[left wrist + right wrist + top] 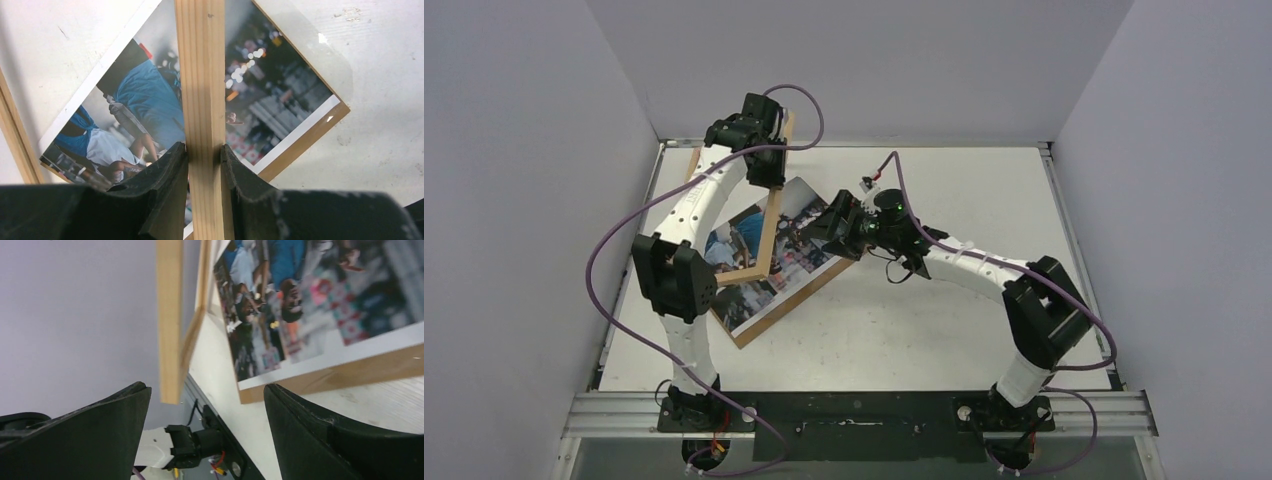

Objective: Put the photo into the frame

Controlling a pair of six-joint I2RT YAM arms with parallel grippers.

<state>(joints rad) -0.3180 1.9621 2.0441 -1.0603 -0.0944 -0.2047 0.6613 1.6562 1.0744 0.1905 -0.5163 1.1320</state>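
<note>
Two grippers: left gripper (204, 150) clamps a bar of the frame (200, 75); right gripper (207, 388) gapes wide, empty.
Street photo (145, 95): under that bar, beyond the left fingers, just ahead of the right fingertips.
Brown backing board (311, 142): beneath the photo.

Our left arm stretches toward the tabletop's far left corner, the left gripper (204, 150) pinched on a bar of the frame (200, 75). Our right arm bends in toward the middle, the right gripper (207, 390) spread wide, holding nothing.
</note>
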